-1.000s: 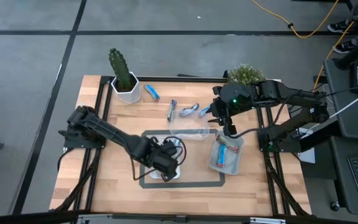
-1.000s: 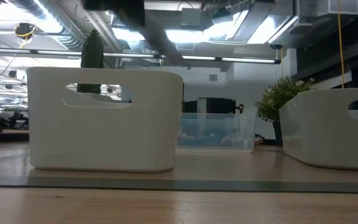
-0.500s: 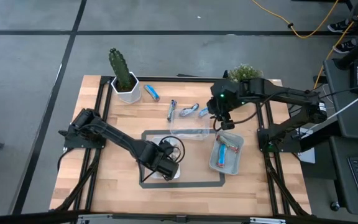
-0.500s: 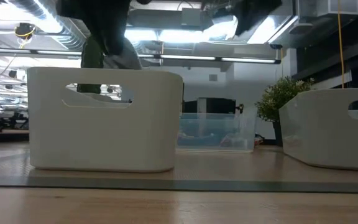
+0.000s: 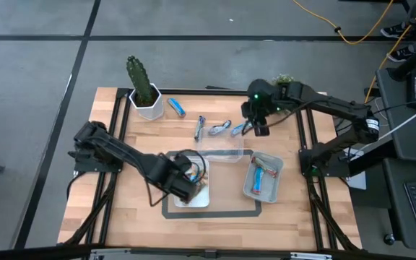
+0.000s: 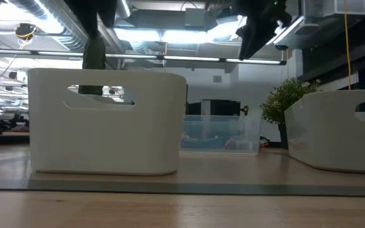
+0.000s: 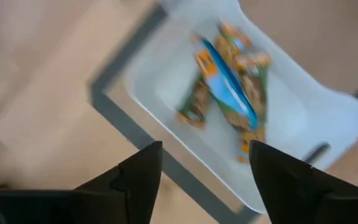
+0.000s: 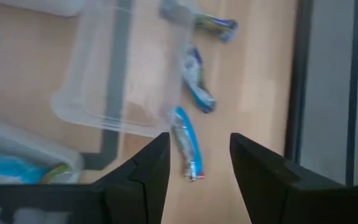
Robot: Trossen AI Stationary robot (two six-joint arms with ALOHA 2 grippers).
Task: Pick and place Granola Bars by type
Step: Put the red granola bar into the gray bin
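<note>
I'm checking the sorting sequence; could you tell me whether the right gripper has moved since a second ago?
Yes. In the high view the right gripper has swung away from the grey tray toward the table's far side, and is now over the loose bars behind the clear container.

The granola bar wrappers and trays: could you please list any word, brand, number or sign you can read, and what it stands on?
No text can be read in any view.
Granola bars in the white tray: the gold and blue wrappers carry print, too blurred to read.
Blue-silver bars on the table: print too small and blurred.
Trays, clear container, cactus pot: no lettering visible.
</note>
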